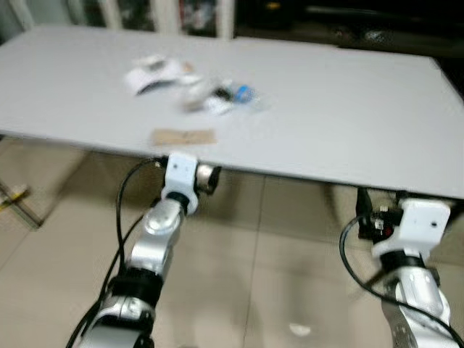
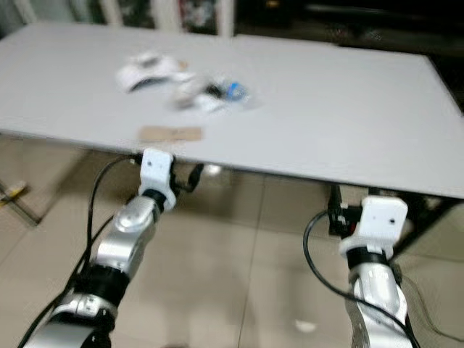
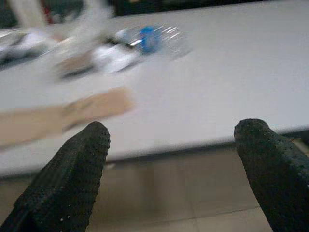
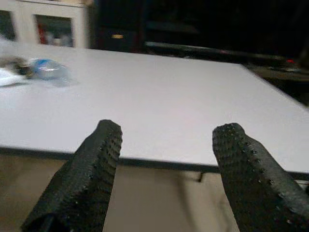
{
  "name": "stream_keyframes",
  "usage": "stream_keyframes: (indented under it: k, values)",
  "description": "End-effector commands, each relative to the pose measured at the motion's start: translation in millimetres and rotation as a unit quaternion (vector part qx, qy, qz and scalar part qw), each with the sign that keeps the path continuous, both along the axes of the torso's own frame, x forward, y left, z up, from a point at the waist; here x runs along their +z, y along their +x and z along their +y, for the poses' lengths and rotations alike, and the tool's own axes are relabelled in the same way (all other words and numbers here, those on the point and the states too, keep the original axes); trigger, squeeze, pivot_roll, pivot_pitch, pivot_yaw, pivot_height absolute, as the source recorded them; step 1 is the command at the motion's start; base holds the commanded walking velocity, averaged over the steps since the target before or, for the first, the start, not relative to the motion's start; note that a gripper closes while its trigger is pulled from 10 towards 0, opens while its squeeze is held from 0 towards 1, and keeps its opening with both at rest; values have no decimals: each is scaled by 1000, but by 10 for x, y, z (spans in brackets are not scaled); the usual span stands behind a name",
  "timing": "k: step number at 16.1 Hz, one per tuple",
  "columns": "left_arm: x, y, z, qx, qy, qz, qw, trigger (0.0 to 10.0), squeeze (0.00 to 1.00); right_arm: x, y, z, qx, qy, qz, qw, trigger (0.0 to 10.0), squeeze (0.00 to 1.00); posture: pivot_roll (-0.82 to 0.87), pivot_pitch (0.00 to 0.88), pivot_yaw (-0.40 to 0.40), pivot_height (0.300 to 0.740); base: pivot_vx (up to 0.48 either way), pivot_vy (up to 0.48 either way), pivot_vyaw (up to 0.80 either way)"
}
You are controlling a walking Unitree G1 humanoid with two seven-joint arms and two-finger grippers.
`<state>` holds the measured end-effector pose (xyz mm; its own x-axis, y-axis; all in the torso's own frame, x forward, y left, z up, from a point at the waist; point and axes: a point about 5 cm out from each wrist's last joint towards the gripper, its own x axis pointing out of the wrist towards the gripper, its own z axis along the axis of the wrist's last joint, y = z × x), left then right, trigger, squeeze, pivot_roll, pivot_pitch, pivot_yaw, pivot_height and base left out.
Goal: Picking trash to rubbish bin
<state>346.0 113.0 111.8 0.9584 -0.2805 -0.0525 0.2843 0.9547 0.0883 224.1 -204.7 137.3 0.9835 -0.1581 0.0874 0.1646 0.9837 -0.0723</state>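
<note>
Beige floor tiles (image 1: 239, 246) run beneath a large white table (image 1: 348, 116) that spans the scene, its near edge crossing just ahead of both arms. Nearest to the camera, the left gripper (image 3: 171, 169) sits higher than and just short of the table's near edge, left of centre; its two black fingers (image 3: 72, 179) stand well apart with nothing between them. The right gripper (image 4: 166, 169) hangs at a similar height on the right side, also just short of the edge, fingers spread wide and empty.

On the tabletop, closest to the near edge and directly ahead of the left gripper, lies a flat strip of brown paper (image 1: 183, 136). Farther in, a crushed clear plastic bottle (image 1: 243, 94) with a blue cap lies on its side, touching or just beside some crumpled white and dark wrappers (image 1: 210, 98). To the left and slightly farther, a white crumpled packet (image 1: 154, 72) rests apart from that cluster; blur makes its exact nature uncertain, possibly paper or plastic packaging.

Beyond the table's far edge, white cabinet frames (image 1: 167, 14) stand on the left and dark furniture (image 1: 362, 18) on the right.
</note>
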Motion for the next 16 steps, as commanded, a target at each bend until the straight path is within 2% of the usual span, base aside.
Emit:
stream_keyframes:
  k: [1, 5, 11, 16]
  values:
    - [31, 9, -85, -11, 0, -4, 1000, 10000, 0, 23, -16, -33, -1, -9, -3, 1000, 10000, 0, 95, 54, -8, 740, 409, 251, 0]
    - [26, 13, -69, -7, 1, -3, 1000, 10000, 0, 13, -27, -30, -1, -9, -1, 1000, 10000, 0, 94, 57, -8, 740, 396, 269, 0]
    - [8, 29, -53, 9, 2, 5, 1000, 10000, 0, 0, -59, -40, -5, -9, 3, 1000, 10000, 0, 88, 64, -6, 740, 0, 458, 0]
    - [6, 19, -53, 8, 11, -2, 1000, 10000, 0, -2, -71, -30, -6, -9, 4, 1000, 10000, 0, 87, 69, -5, 740, 0, 0, 0]
